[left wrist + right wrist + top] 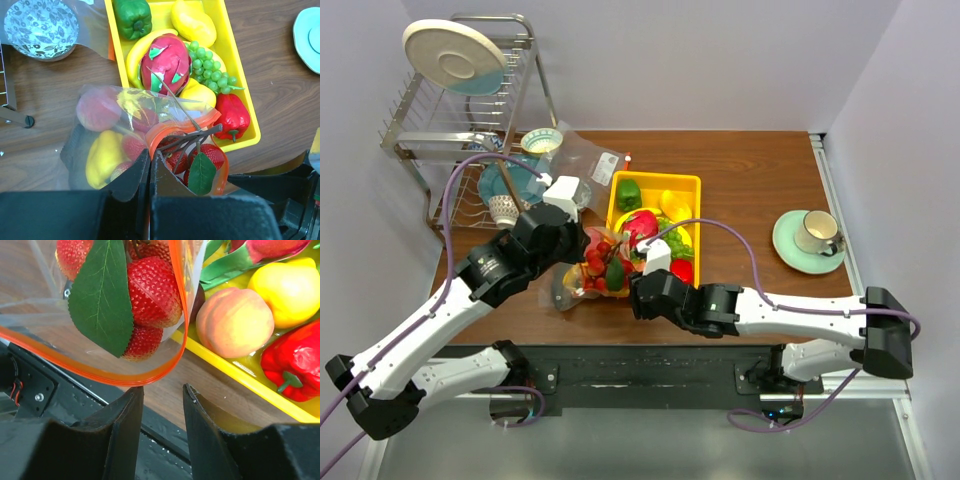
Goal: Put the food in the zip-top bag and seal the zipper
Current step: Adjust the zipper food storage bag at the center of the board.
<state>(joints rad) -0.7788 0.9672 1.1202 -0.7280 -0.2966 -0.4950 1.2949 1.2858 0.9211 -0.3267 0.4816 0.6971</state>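
Note:
The crinkled zip-top bag (100, 125) lies left of the yellow tray (239, 65), its mouth held up. My left gripper (149, 159) is shut on the orange zipper (165, 131) at the mouth's left side. Inside the bag are a yellow pepper (102, 155), a peach (97, 107) and a strawberry sprig with a green leaf (152, 290). My right gripper (162, 389) is open just under the zipper's (100, 371) lower loop, with nothing between its fingers. In the tray remain a dragon fruit (165, 62), a green pepper (132, 17), grapes (210, 67), a red pepper (232, 115) and a peach (232, 320).
A dish rack (450, 120) with a plate stands at the back left, a patterned bowl (41, 25) and a flatter clear bag (585, 155) beside it. A cup on a green saucer (810, 238) sits at the right. The table's black front rail (40, 390) is just below the bag.

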